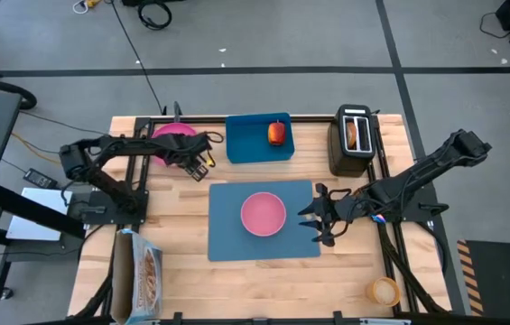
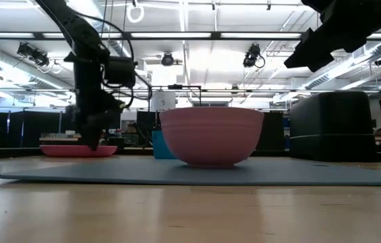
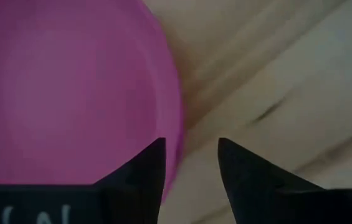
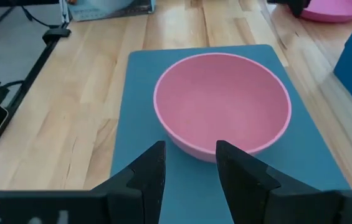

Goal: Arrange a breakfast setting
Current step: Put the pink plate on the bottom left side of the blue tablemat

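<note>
High view: left tool (image 1: 202,162) at near edge of plate (image 1: 172,133), on bare tabletop (image 1: 178,271) beside mat (image 1: 227,239). Left wrist view: fingers (image 3: 147,168) parted, plate rim (image 3: 174,124) just ahead, one finger over rim, other over wood; nothing gripped yet. Bowl (image 1: 263,214) centered on mat, just ahead of right tool (image 1: 325,217), which hangs open, empty. Apple (image 1: 277,133) on tray (image 1: 245,149), toast (image 1: 352,134) in toaster (image 1: 338,153), both well off from either tool. Likely step: pinch plate rim. To do well: straddle rim squarely, lower until bottom finger slides under lip, close firmly, lift level, carry to mat clear of bowl.
</note>
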Controlling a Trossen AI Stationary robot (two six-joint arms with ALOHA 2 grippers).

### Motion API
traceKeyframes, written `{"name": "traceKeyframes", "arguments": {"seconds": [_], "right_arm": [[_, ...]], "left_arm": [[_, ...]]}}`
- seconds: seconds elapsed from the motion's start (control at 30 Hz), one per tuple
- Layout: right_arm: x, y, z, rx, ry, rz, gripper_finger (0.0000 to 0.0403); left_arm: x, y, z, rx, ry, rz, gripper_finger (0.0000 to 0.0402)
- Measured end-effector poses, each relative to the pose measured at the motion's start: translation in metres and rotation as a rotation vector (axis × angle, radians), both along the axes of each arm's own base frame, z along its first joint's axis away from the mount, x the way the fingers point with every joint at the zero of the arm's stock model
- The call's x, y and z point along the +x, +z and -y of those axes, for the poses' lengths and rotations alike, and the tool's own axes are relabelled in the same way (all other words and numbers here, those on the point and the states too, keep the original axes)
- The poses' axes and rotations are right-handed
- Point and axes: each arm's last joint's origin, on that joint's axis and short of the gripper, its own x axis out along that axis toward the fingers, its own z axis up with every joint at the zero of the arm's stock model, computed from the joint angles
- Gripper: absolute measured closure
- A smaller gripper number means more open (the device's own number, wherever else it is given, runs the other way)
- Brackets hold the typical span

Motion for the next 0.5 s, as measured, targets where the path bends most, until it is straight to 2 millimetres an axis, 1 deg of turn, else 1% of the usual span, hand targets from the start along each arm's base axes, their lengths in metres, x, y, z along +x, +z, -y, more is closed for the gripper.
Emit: {"name": "traceKeyframes", "arguments": {"seconds": [0.17,0.27,0.43,0.5], "right_arm": [[0.003,0.000,-0.001,0.012,0.004,0.015,0.0253],[0.004,0.000,-0.001,0.018,0.008,0.024,0.0253],[0.004,0.002,-0.001,0.023,0.012,0.034,0.0253],[0.004,0.002,-0.001,0.022,0.013,0.034,0.0253]], "left_arm": [[-0.009,-0.017,-0.010,-0.042,0.037,-0.058,0.0276],[-0.009,-0.018,-0.011,-0.039,0.041,-0.054,0.0307],[-0.006,-0.014,-0.010,-0.006,0.001,-0.053,0.0378],[-0.005,-0.014,-0.009,-0.005,-0.026,-0.060,0.0383]]}}
